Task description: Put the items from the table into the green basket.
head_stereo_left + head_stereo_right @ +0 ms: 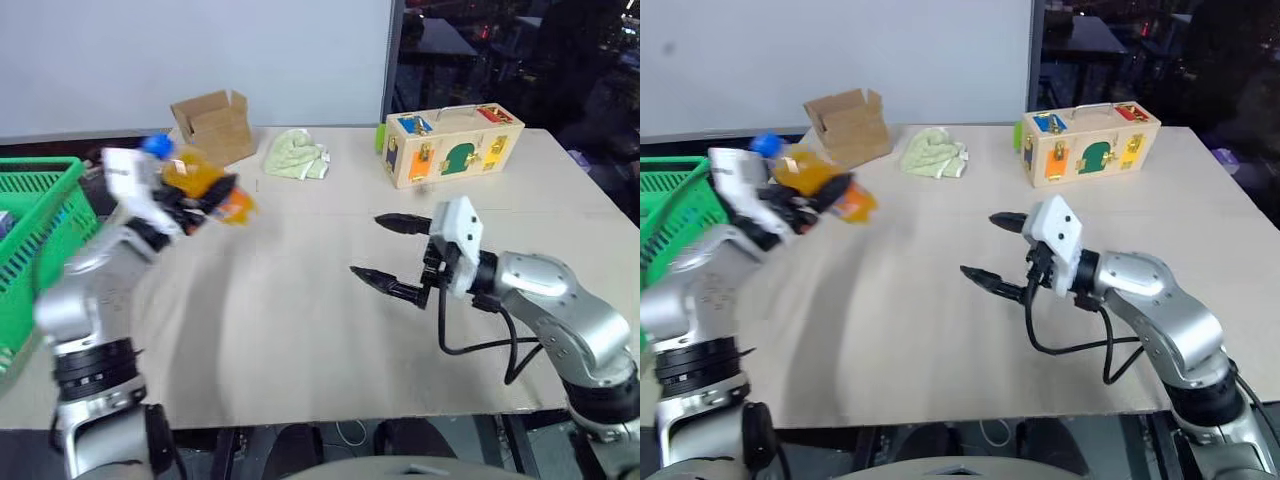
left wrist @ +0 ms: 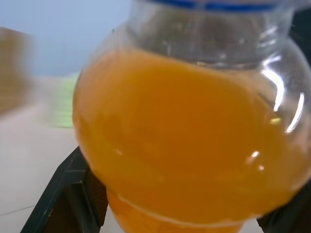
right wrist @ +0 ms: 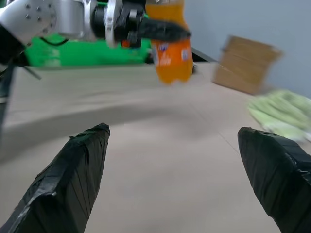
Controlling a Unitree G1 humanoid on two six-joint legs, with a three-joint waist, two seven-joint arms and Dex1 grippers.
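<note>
My left end effector (image 1: 205,195) raised near left edge of tabletop (image 1: 300,330), fingers clamped on orange-drink bottle (image 1: 195,180). My right end effector (image 1: 385,250) held level mid-tabletop, pointing left, fingers spread wide, empty.

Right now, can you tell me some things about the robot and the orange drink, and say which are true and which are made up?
1. The left gripper holds the orange-drink bottle up off the table. True.
2. The right gripper is shut on the green cloth. False: its fingers are wide open and hold nothing.
3. The bottle is already inside the green basket. False: it is in the air beside the basket.
4. The brown cardboard box sits at the far side of the table. True.
</note>
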